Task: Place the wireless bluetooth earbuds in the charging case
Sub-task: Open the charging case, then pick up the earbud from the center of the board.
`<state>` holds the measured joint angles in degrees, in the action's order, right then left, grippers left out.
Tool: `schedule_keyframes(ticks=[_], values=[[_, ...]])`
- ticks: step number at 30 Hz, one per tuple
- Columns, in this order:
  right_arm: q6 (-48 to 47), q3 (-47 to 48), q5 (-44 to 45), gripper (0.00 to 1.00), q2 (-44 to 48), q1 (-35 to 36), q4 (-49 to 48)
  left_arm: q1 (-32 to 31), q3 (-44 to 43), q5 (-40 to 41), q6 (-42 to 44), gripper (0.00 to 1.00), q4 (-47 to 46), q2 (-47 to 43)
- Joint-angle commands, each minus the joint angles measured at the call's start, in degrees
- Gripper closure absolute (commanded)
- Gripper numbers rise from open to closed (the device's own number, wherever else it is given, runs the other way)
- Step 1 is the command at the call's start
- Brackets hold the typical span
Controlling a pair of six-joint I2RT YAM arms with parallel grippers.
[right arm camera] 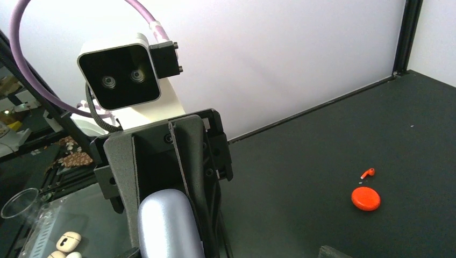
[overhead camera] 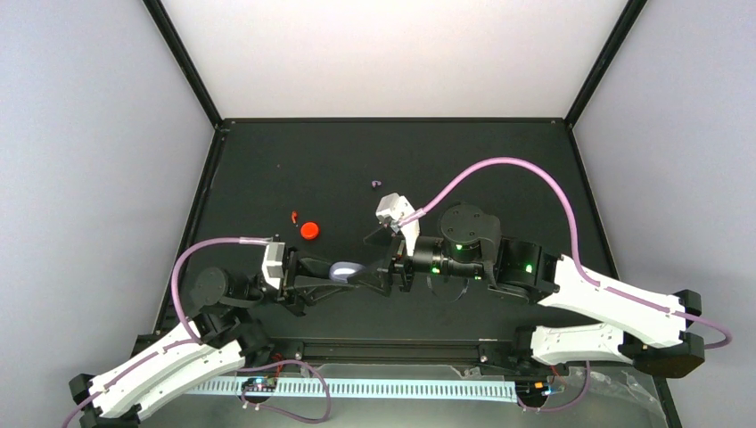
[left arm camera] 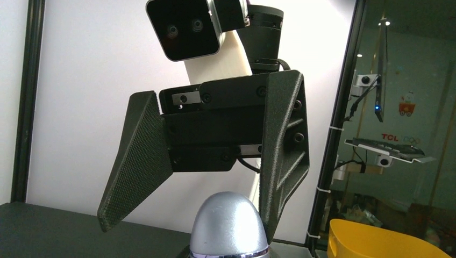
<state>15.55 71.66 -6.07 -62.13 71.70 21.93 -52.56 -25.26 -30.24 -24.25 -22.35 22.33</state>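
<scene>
Left gripper (overhead camera: 334, 274) pinched the lavender case (right arm camera: 166, 220) across its flanks, rounded end pointing at the right arm and apparently clear of the table (overhead camera: 499, 169). Right gripper (overhead camera: 370, 270) faced it nose to nose with jaws spread wide and the case's end between them. Its fingers flanked the case's end; contact could not be judged.

Red bud (right arm camera: 368, 173) lay just beside the red case (right arm camera: 365, 198) on the table. Purple bud (overhead camera: 376, 185) lay alone, farther back. No bud seated in either case.

Judgement: buds are tiny, light, hard and glossy, so likely to squirt from flat pads. Take each across the thick body, not the stem, and close slowly. Case shell is smooth and rigid; hold the flanks and leave the lid free.
</scene>
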Motion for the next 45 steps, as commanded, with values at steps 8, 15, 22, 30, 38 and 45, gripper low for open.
schedule_keyframes(ticks=[8,15,22,30,38,45], values=[[1.0,1.21,11.63,0.19,0.8,-0.09,1.37,0.0,-2.36,-3.86,-0.71,0.98,-1.85,0.01],[1.72,1.12,12.69,0.19,1.61,-0.09,1.17,-0.01,-2.01,-3.62,-0.64,0.98,-1.36,-0.34],[2.29,0.92,12.01,0.19,3.43,-0.07,0.97,0.0,-1.99,-3.11,-0.53,0.98,-0.66,-0.57],[2.5,-4.95,13.62,0.14,10.94,-0.26,-2.28,0.0,-1.69,-0.35,-0.03,0.98,3.52,-3.86],[10.56,-19.56,13.42,0.13,14.62,-11.68,-3.04,0.0,-0.93,2.49,-0.61,0.98,11.36,-11.76],[12.77,-39.1,23.05,0.13,13.3,-17.05,-14.99,0.0,0.64,3.34,-1.09,0.99,13.05,-14.91]])
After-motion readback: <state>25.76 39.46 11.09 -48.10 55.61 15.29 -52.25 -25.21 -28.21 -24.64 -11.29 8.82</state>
